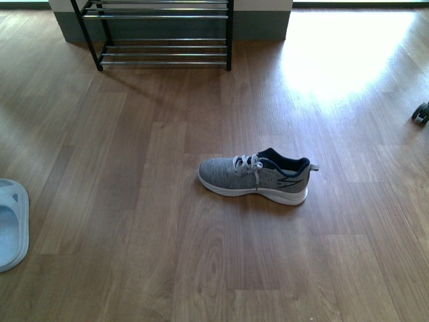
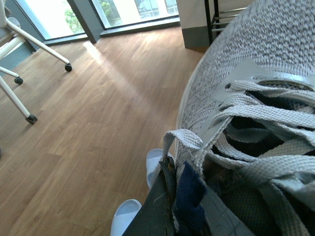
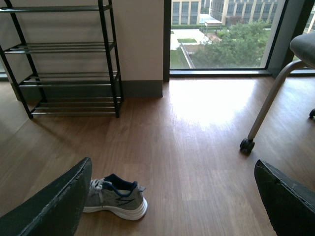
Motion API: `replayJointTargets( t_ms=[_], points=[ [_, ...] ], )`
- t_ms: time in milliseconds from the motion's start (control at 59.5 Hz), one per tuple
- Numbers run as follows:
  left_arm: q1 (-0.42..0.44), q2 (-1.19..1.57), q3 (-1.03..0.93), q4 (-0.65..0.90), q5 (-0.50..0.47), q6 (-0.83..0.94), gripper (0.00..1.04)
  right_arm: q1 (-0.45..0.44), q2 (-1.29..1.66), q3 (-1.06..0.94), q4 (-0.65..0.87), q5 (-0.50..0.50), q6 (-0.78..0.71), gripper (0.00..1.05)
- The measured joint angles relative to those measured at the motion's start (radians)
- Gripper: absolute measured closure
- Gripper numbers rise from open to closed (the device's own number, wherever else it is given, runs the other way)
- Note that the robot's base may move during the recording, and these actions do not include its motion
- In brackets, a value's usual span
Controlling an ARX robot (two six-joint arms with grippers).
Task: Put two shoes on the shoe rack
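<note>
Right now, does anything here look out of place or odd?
Yes: the sneakers are split up. One grey sneaker lies alone mid-floor, short of the shoe rack, whose bars look bare. Its twin hangs off the floor in the left claw. A pale blue slide lies apart at the floor's left. Nothing looks damaged.

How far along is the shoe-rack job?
Done: nothing; the rack tiers in view hold no shoe. In hand: left gripper grips one grey sneaker, held above the floor. Left: rack it, then fetch the second sneaker lying on the floor; right gripper is open.
</note>
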Motion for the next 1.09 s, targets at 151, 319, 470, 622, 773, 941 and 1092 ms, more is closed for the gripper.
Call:
replayJointTargets(
  t_ms=[151, 319, 470, 622, 773, 941, 1092],
  points=[
    [0.0, 0.0, 0.0, 0.0, 0.003, 0.0, 1.03, 0.0, 0.0, 0.0, 0.0, 0.0, 0.0, 0.09],
    [0.0, 0.0, 0.0, 0.0, 0.004, 0.0, 1.03, 0.0, 0.0, 0.0, 0.0, 0.0, 0.0, 0.09],
    [0.0, 0.0, 0.0, 0.0, 0.004, 0.0, 1.03, 0.0, 0.001, 0.0, 0.0, 0.0, 0.0, 0.09],
    [-0.001, 0.0, 0.0, 0.0, 0.009, 0.0, 1.03, 0.0, 0.001, 0.0, 0.0, 0.001, 0.0, 0.09],
    [-0.001, 0.002, 0.0, 0.0, 0.007, 0.0, 1.03, 0.0, 0.001, 0.0, 0.0, 0.0, 0.0, 0.09],
    [0.0, 0.002, 0.0, 0.0, 0.002, 0.0, 1.03, -0.09, 0.086, 0.012, -0.015, -0.277, 0.029, 0.09],
    [-0.001, 0.002, 0.0, 0.0, 0.006, 0.0, 1.03, -0.096, 0.511, 0.042, 0.337, -0.363, 0.006, 0.09]
  ],
)
